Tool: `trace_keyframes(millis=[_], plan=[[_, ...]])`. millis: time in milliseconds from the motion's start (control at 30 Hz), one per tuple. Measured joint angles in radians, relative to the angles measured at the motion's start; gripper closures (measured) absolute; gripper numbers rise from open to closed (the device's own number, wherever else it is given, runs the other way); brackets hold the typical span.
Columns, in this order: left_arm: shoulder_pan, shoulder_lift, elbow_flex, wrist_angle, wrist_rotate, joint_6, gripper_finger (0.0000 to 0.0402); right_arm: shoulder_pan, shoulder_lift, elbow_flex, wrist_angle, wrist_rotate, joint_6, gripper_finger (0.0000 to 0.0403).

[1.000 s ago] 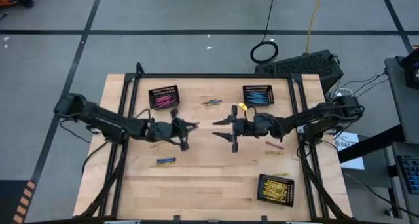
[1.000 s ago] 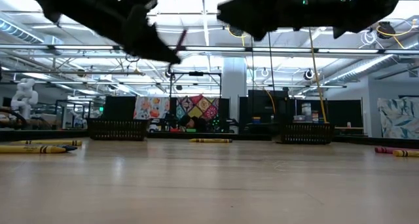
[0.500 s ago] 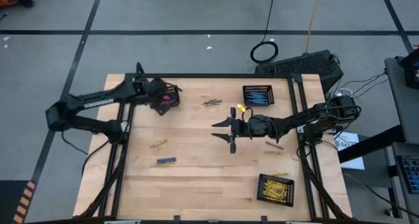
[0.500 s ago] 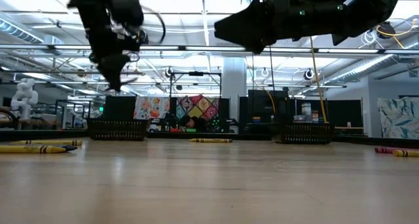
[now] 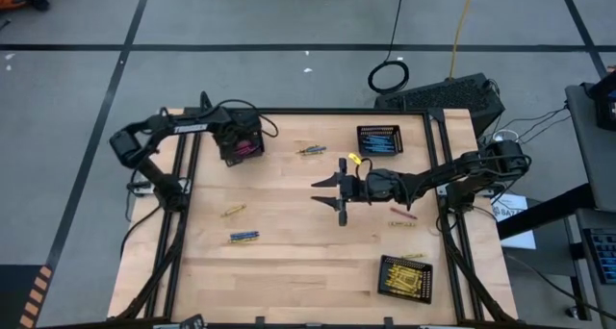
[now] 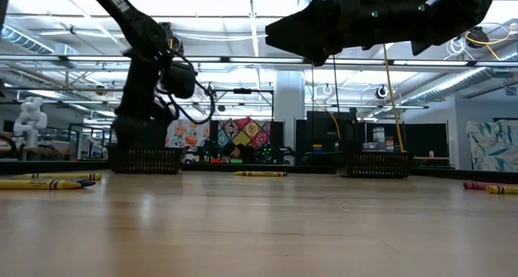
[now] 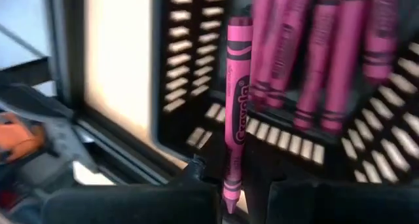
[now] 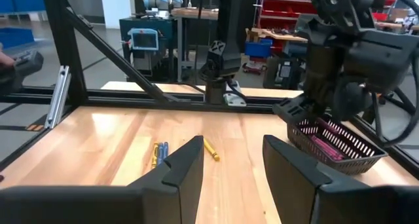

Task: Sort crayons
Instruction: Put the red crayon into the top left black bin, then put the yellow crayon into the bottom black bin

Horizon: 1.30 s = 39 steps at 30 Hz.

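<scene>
My left gripper (image 7: 241, 192) is shut on the end of a pink crayon (image 7: 236, 112) and holds it just above the black mesh basket (image 7: 196, 86), where several pink crayons (image 7: 327, 60) lie. From above, the left gripper (image 5: 241, 137) covers that basket (image 5: 252, 154) at the table's back left. My right gripper (image 5: 332, 192) hovers open over the table's middle with nothing between its fingers (image 8: 190, 162). Loose crayons lie about: a yellow one (image 5: 233, 211), a blue and yellow pair (image 5: 243, 236), a pink one (image 5: 402, 214) and others (image 5: 310, 150).
A basket of blue crayons (image 5: 378, 139) stands at the back right. A basket of yellow crayons (image 5: 404, 276) sits at the front right. Black frame rails (image 5: 188, 175) run along both sides of the wooden table (image 5: 298, 271).
The left arm has swung from the table's middle back to the pink basket, carrying the pink crayon. The right gripper has shifted only slightly.
</scene>
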Motion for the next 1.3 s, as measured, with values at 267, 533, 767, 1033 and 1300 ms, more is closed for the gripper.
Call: trace_keyframes(millis=[267,533,767,1033,1300], plan=[[0.0,0.026,0.029,0.102,-0.029,0.118,0.0371,0.006,0.0,0.0,-0.013,0.0,0.029,0.0261],[-0.001,0.026,0.029,0.136,0.025,0.129,0.0292,0.03,0.0,0.0,-0.035,0.0,0.028,0.0261],[-0.002,-0.001,0.08,0.125,-0.012,0.074,0.0232,0.039,0.0,0.0,-0.054,0.0,0.03,0.0261],[-0.118,-0.238,0.081,0.236,0.078,-0.076,0.0228,0.039,-0.004,0.0,-0.163,0.06,0.061,0.0261],[-0.398,-0.428,-0.057,0.541,0.155,-0.178,0.0228,0.055,-0.087,0.018,-0.615,0.099,0.171,0.0261]])
